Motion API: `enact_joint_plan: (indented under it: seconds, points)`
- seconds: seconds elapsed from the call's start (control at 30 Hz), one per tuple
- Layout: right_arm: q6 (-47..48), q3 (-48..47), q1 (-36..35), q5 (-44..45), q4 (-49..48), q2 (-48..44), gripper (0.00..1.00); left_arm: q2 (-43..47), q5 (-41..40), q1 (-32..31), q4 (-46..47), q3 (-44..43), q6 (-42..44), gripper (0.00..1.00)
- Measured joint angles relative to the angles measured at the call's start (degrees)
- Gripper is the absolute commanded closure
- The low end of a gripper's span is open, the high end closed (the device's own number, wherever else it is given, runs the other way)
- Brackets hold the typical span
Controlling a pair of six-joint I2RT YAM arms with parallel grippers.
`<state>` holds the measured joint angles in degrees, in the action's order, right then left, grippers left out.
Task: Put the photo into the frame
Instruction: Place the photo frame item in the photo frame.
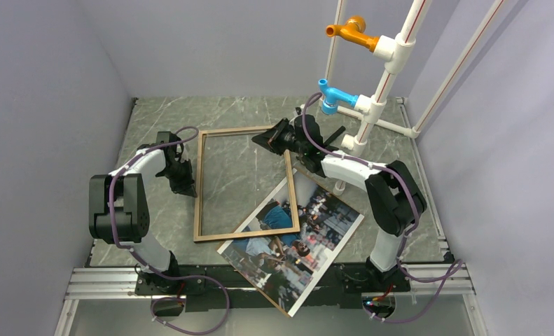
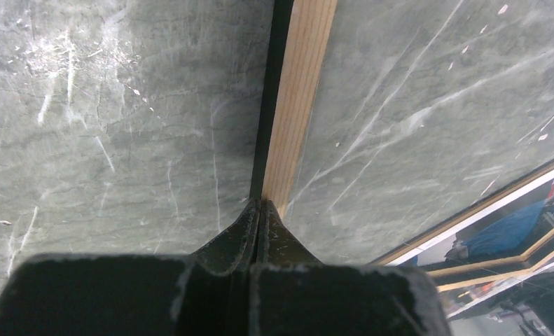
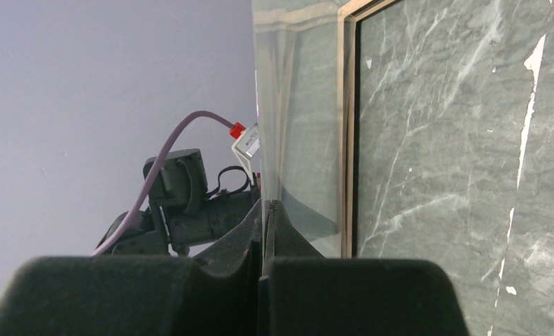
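Top view: the frame (image 1: 235, 131) lies flat on the marble table (image 1: 162, 112), wood side up. The photo (image 1: 309, 238) lies picture up at the near edge, with part of it tucked under the frame's near right corner. Your left gripper (image 1: 188, 189) sits at the left rail and your right gripper (image 1: 258, 138) at the far right corner.

Left wrist view: your left gripper's jaws are pressed together, with the tips touching the frame's rail (image 2: 302, 91).

Right wrist view: your right gripper's jaws are closed. A thin clear sheet (image 3: 295, 126) runs from the tips beside the rail, and you cannot tell whether it is pinched.
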<state>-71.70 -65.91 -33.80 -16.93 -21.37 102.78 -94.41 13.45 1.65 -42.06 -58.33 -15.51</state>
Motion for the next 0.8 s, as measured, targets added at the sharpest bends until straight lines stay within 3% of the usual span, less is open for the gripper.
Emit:
enact_joint_plan:
  seconds: [0.47, 0.8]
  points:
    - [-2.4, 0.6, 0.0, -0.2, -3.2, 1.0, 1.00, 0.0, -0.3, -0.2, -0.2, -0.1, 0.0, 1.00]
    - [-4.3, 6.0, 0.0, 1.5, -6.3, 1.0, 1.00, 0.0, -0.5, -0.3, -0.2, -0.1, 0.0, 1.00]
